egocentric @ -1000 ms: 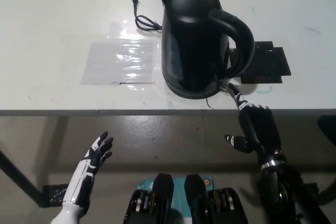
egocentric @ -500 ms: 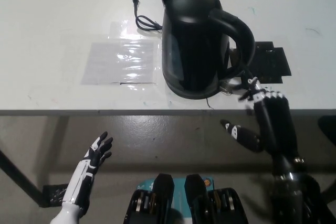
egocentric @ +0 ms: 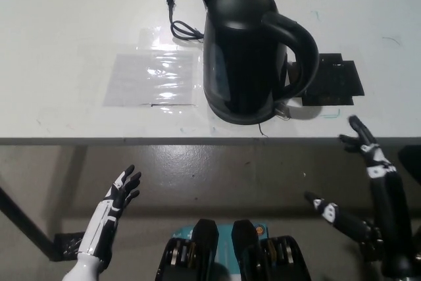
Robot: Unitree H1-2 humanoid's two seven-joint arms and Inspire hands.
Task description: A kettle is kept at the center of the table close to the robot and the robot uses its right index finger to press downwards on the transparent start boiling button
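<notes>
A white worktop point(egocentric: 79, 18) fills the upper part of the view, its front edge running straight across. A clear shiny sheet point(egocentric: 151, 77) and a black square mat point(egocentric: 339, 80) are laid flat on it. Below, a grey-brown floor point(egocentric: 217, 176) is seen, partly shaded by the worktop.

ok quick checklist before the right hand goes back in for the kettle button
1. Kettle upright near the table's front edge: ok.
2. Start button at the handle's base unobstructed: ok.
3. Right hand on the button: not ok, it is off the table, right of the kettle.
4. Right hand fingers spread, holding nothing: ok.
5. Left hand clear, low and open below the table edge: ok.
6. Cord plugged in: no.
</notes>
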